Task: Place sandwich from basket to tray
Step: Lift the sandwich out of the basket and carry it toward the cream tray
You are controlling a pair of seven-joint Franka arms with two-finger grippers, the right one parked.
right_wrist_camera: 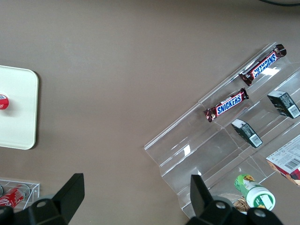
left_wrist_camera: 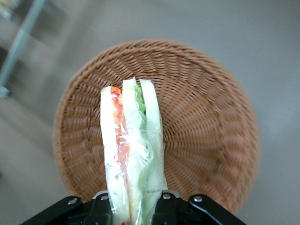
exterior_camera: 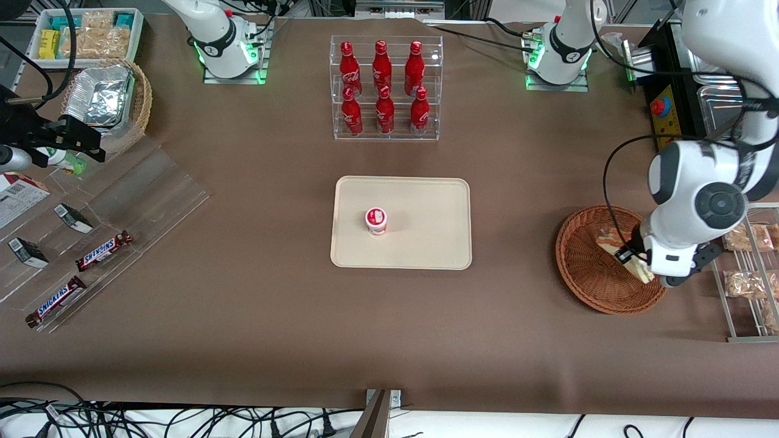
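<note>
The claw (left_wrist_camera: 133, 206) grips the sandwich (left_wrist_camera: 132, 154) around its middle, above the basket (exterior_camera: 584, 267) near the working arm's end of the table. It looks light and squashy, the wrap slippery; a gentle pinch across the bread suits. The tray (exterior_camera: 426, 243) waits mid-table.

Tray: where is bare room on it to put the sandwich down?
The tray is bare everywhere around the small cup, most widely toward the working arm's end. The gripper holds the sandwich over the basket.
</note>
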